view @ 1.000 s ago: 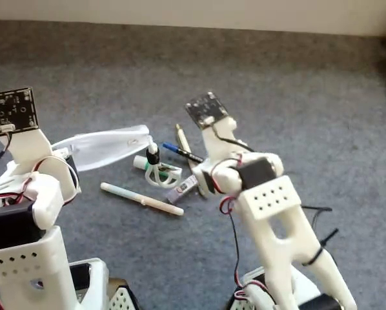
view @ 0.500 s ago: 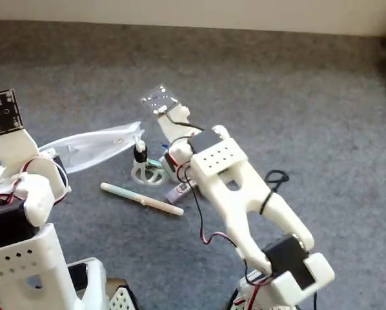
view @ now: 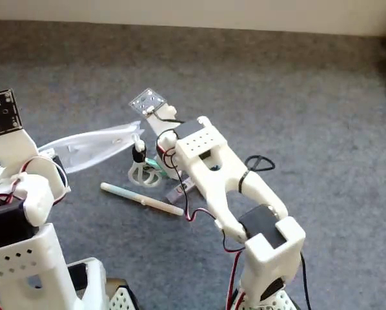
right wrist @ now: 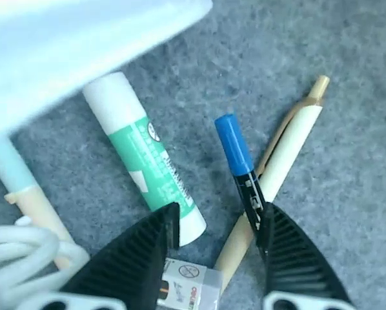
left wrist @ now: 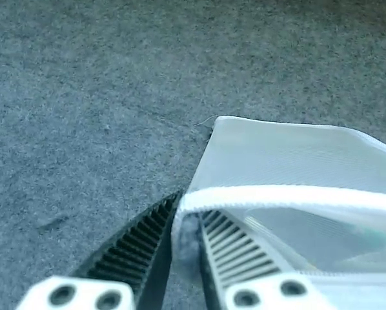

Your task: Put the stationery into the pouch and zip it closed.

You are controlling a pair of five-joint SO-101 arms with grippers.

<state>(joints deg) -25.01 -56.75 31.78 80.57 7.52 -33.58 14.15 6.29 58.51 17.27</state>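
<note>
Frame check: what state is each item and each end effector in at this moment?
pouch: gripped at one edge, mouth looks open.
left end effector: shut on the pouch.
right end effector: open, low over the pens.
glue stick: capped, lying on the carpet.
blue-capped pen: capped, lying across the cream pen.
cream pen: lying flat, outside the pouch.
long pen: lying flat, outside the pouch.

The carpet [left wrist: 83, 97] is rough, matt grey felt; the pouch [left wrist: 296, 155] is translucent, finely ribbed cloth with a smooth white rim; the glue stick [right wrist: 144, 161] is smooth plastic, green-labelled; the pen [right wrist: 290, 139] is matt cream plastic; the right gripper [right wrist: 217, 219] has black, ridged, matt jaws.
</note>
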